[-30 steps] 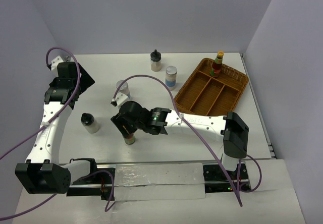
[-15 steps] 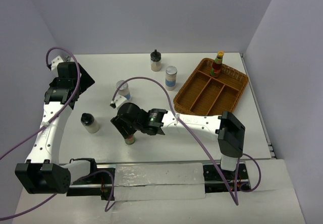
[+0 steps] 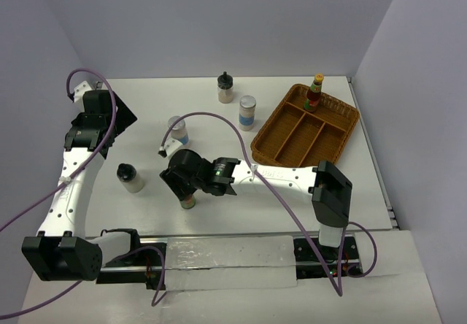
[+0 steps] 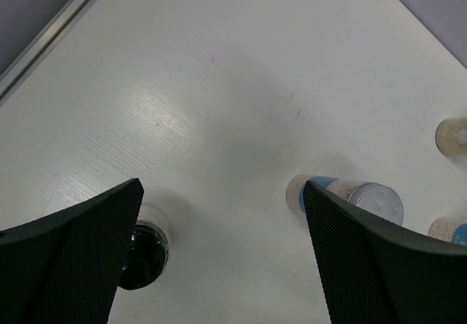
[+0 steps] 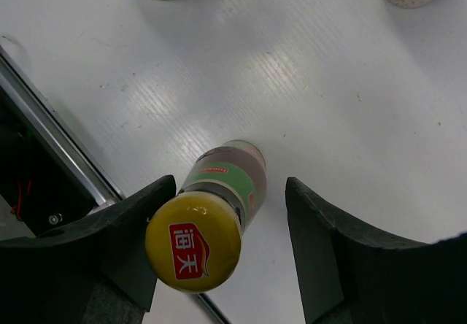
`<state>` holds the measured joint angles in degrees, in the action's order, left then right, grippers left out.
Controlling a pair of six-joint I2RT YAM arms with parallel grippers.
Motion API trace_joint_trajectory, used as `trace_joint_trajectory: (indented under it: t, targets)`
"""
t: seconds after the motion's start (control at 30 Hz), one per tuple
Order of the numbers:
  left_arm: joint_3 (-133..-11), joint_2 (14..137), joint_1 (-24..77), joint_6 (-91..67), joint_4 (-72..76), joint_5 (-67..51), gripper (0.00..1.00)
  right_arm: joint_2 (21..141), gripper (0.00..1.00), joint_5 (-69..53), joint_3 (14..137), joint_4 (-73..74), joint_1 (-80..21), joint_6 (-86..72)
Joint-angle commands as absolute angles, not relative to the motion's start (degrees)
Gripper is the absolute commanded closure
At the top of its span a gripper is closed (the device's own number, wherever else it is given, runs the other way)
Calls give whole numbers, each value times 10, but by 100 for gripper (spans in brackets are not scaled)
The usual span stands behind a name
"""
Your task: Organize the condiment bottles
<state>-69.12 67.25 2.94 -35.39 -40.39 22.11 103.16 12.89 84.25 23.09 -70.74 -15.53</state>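
Observation:
A slim dark yellow-capped bottle (image 3: 188, 201) (image 5: 219, 214) stands near the table's front edge. My right gripper (image 3: 184, 185) (image 5: 230, 180) is open around it; the left finger touches the cap and a gap shows on the right side. A second yellow-capped bottle (image 3: 314, 93) stands in the basket (image 3: 266, 130). Two silver-lidded bottles (image 3: 248, 112) (image 3: 176, 128) and two black-capped bottles (image 3: 225, 87) (image 3: 129, 177) stand on the table. My left gripper (image 3: 109, 116) (image 4: 222, 185) hangs open and empty above the table, behind a black-capped bottle (image 4: 144, 247) and left of a silver-lidded one (image 4: 350, 193).
The wicker basket with long compartments sits at the back right by the wall. A metal rail (image 5: 51, 156) runs along the front edge close to the gripped-around bottle. Purple cables loop over both arms.
My right gripper's jaws have narrowed around the yellow-capped bottle and the right arm has shifted slightly left. The left arm has stayed still.

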Motion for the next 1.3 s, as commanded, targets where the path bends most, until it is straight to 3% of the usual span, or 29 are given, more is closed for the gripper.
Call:
trace_joint_trajectory:
  t: [0.0, 0.4, 0.47, 0.6, 0.7, 1.07, 1.27]
  targets:
    - [-696, 658, 27, -348, -380, 225, 0, 1039, 32, 141, 873, 210, -710, -155]
    - [-694, 663, 27, -349, -378, 220, 1, 1049, 42, 138, 880, 212, -710, -155]
    - [-694, 662, 27, -348, -378, 220, 1, 1051, 48, 139, 883, 214, -711, -155]
    - [-693, 661, 27, -348, -380, 222, 0, 1046, 78, 144, 883, 218, -711, -155]
    - [-692, 660, 27, -347, -379, 222, 0, 1038, 90, 156, 889, 229, -710, -155]
    - [-684, 654, 27, -349, -376, 221, 0, 924, 91, 230, 909, 283, -658, -155]
    - [-681, 652, 27, -349, -376, 221, 1, 836, 91, 254, 891, 304, -519, -155]
